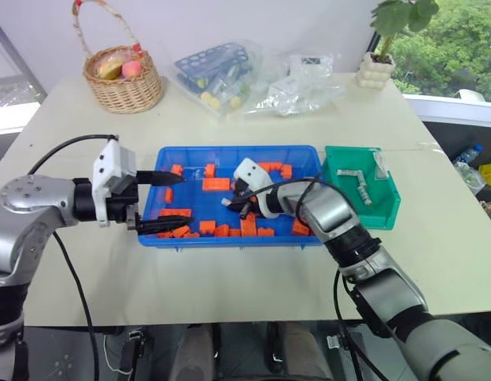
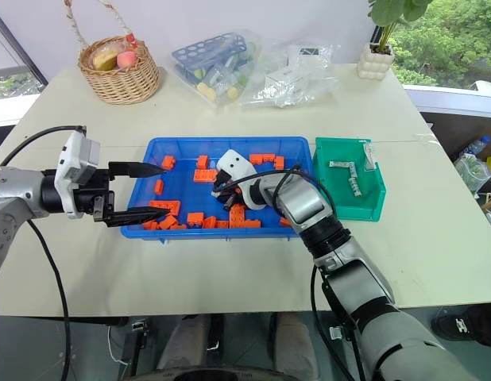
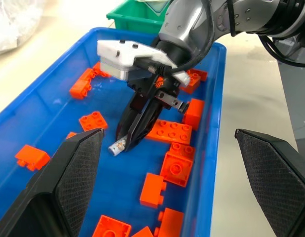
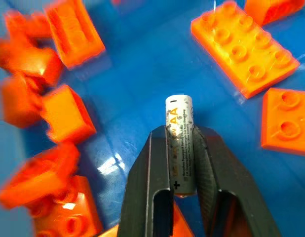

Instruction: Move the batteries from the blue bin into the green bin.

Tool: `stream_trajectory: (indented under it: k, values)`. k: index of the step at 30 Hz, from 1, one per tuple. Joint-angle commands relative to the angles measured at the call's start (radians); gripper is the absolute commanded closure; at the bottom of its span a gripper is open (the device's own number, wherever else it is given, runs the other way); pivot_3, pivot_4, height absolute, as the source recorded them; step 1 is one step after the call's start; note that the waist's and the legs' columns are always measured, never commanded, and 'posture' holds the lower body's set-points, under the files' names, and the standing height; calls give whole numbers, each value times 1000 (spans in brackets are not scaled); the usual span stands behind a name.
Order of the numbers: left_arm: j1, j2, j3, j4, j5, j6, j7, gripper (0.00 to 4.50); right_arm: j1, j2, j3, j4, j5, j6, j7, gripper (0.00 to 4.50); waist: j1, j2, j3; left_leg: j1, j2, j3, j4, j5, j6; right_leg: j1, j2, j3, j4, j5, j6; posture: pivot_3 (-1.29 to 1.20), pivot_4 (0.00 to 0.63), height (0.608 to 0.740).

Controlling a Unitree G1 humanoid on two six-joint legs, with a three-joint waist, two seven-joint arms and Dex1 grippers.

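The blue bin point(image 1: 230, 148) lies mid-table with several orange bricks point(image 1: 216, 184) scattered in it. My right gripper point(image 4: 180, 130) reaches down into its middle and is shut on a silver battery point(image 4: 179, 133), whose end sticks out past the fingertips just above the bin floor point(image 3: 117, 145). At the bin's left rim my left gripper point(image 1: 168, 202) hovers open with nothing in it, pointing across the bin at the right gripper point(image 3: 124, 140). The green bin point(image 1: 388, 210) stands against the blue bin's right side, and batteries point(image 1: 361, 184) lie inside it.
A wicker basket point(image 1: 124, 79) with fruit stands at the table's back left. Clear plastic bags point(image 1: 218, 71), one holding a blue rack, lie at the back centre. A potted plant point(image 1: 378, 67) stands at the back right.
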Motion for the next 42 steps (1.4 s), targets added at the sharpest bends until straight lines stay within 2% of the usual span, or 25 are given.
stream_trajectory:
  k: [1, 4, 9, 12, 16, 18, 21, 25, 31, 37, 42]
  values:
    - [-30, -13, -13, 12, 8, -24, -10, 0, -67, -79, -172, -160, 67, 102, -20, 4446, 1, 0, 0, 0, 0, 0, 0, 0, 0, 0, 0, 0, 0, 0, 0, 0, 150, 736]
    - [-48, -29, -31, 31, 19, -35, -19, 0, -76, -206, -299, -241, 105, 203, -27, 4446, 7, 0, 0, 0, 0, 0, 0, 0, 0, 0, 0, 0, 0, 0, 0, 0, 150, 736]
    - [-85, -48, -61, 68, 34, -54, -41, 0, 49, -460, -391, -338, 113, 244, -11, 4446, 11, -1, 0, 0, -1, 0, -1, 0, 0, 0, -1, 0, -2, -1, -2, 0, 150, 736]
    - [-109, -58, -76, 89, 42, -64, -56, 0, 131, -539, -439, -364, 120, 253, -17, 4446, 0, -1, 0, 1, -1, 1, -1, 0, 0, 0, -1, 0, -1, -2, -3, 0, 150, 736]
    - [-136, -76, -96, 108, 53, -74, -68, 0, 204, -575, -472, -363, 116, 229, -47, 4446, -4, -1, 1, 1, 0, 1, -1, 0, 0, 0, 0, 0, -1, 0, 0, 0, 150, 736]
    - [-150, -87, -106, 114, 57, -77, -72, 0, 224, -581, -472, -354, 117, 209, -52, 3358, -1, -1, 1, 1, 0, 0, -1, 0, 0, 0, 0, 0, -1, 0, 0, 0, 150, 736]
    - [-161, -95, -112, 116, 59, -78, -73, 0, 221, -601, -438, -334, 101, 158, -51, 1970, 0, -1, 1, 1, 0, 0, 0, 0, 0, 0, 0, 0, -1, 0, 0, 0, 150, 736]
    - [-171, -101, -114, 116, 60, -78, -72, 0, 153, -605, -392, -316, 119, 79, -2, 1970, 0, -1, 1, 1, 0, 0, 0, 0, 0, 0, 0, 0, -1, 0, 0, 0, 150, 736]
    - [-169, -112, -115, 105, 62, -74, -66, 0, 38, -541, -182, -305, 147, 28, 148, 1970, -3, -1, 1, 1, 0, 0, -1, 0, 0, 0, 1, 0, -1, 0, 0, 0, 150, 736]
    - [-169, -121, -118, 85, 59, -66, -56, 0, 5, -466, 61, -198, 46, -80, 235, 1970, 4, -2, 2, 0, 0, -1, 1, 0, 0, 0, 1, 0, -1, 0, 0, 0, 150, 736]
    - [-158, -120, -111, 59, 50, -55, -44, 0, 22, -444, 167, -120, -31, -169, 286, 1970, 2, -3, 2, 0, -1, 0, 1, 0, 0, 1, 0, 0, -1, 0, 0, 0, 150, 736]
